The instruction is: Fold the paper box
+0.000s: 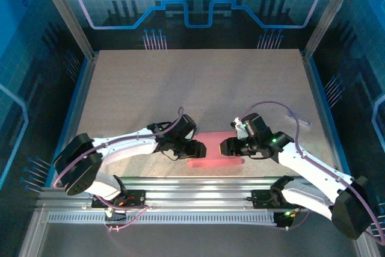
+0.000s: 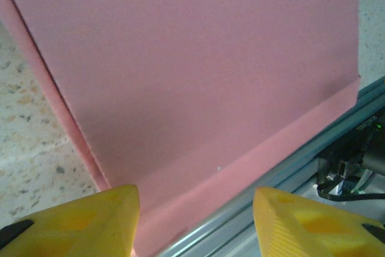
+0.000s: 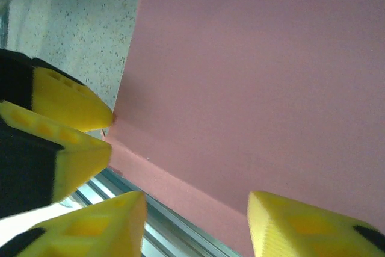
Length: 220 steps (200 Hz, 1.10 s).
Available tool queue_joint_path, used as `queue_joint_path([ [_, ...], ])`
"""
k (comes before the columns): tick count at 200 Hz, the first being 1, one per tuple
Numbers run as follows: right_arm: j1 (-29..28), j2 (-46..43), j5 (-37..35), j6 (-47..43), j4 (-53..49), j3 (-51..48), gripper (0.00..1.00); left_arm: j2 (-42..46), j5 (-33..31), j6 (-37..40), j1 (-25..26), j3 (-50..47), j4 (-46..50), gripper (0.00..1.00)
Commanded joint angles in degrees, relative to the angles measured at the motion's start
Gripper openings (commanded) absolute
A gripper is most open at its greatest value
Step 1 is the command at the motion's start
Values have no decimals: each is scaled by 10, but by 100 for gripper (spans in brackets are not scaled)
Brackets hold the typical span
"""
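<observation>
The paper box runs off top edge.

With jaws spread, left arm and right arm reach inward.

We see lots of open room on the far part of the table, and out to both sides too. A gripper could move there freely. Down near us it gets tight. The paper box lies flat, just beside the metal rail, so there is little room to come at it from the near side. The left gripper and the right gripper face each other over the box, quite near, so each one blocks the other's way. Both have their fingers spread wide. Tall frame posts stand at the table's far corners.
</observation>
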State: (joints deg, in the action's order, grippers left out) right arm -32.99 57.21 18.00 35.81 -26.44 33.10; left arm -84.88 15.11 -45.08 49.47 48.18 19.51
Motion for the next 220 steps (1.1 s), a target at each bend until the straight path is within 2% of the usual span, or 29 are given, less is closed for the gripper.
queue_joint_path([
  [1,13,10,38,15,37,-30,58,-15,23,-19,4,9,-57,56],
  [28,21,8,61,20,58,-43,75,-24,29,-37,5,0,-98,60],
  [52,28,13,58,13,50,-47,82,-36,12,-36,5,4,-76,63],
  [107,40,39,57,14,75,-82,85,-56,-17,-34,9,1,-48,72],
  [169,27,61,59,41,115,-98,89,-71,-52,-24,14,8,-4,99],
  [220,-34,74,38,85,152,-78,91,-26,-74,-25,9,-9,16,99],
])
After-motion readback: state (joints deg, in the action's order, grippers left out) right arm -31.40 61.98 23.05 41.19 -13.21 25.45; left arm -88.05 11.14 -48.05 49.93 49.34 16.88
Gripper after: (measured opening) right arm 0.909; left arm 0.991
